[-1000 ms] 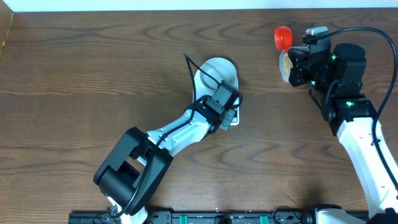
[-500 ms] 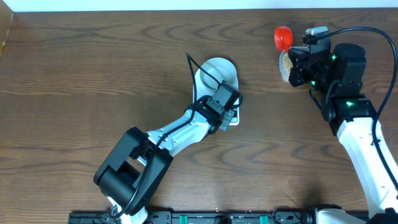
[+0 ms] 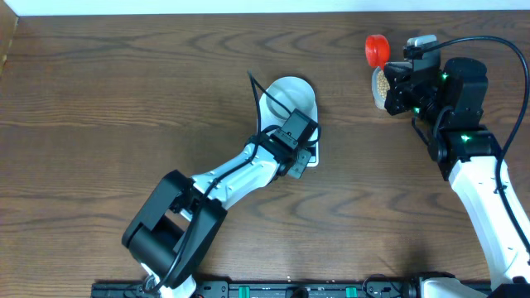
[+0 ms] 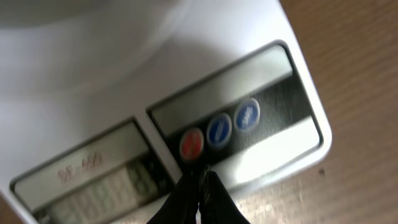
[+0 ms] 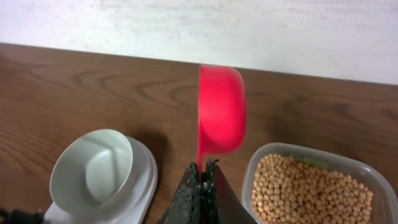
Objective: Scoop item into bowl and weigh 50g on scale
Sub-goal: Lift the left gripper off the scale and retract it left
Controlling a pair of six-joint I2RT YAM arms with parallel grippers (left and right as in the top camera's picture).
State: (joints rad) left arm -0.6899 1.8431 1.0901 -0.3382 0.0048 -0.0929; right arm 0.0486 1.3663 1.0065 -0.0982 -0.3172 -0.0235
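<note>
The white scale (image 3: pixel 310 157) stands mid-table with the empty pale bowl (image 3: pixel 288 98) on it; both show in the right wrist view, scale (image 5: pixel 144 180) and bowl (image 5: pixel 93 168). My left gripper (image 3: pixel 300 147) is shut and empty, its tips (image 4: pixel 200 175) just below the scale's red button (image 4: pixel 191 143), beside the display (image 4: pixel 99 193). My right gripper (image 3: pixel 396 83) is shut on the handle of a red scoop (image 5: pixel 221 109), held empty and on edge above the table. Tan beans (image 5: pixel 308 186) fill a clear tub (image 3: pixel 378 83) just right of the scoop.
Two blue buttons (image 4: pixel 233 122) sit right of the red one on the scale. A pale wall (image 5: pixel 199 25) runs along the table's far edge. Bare wood lies to the left (image 3: pixel 108 108) and at the front (image 3: pixel 373 215).
</note>
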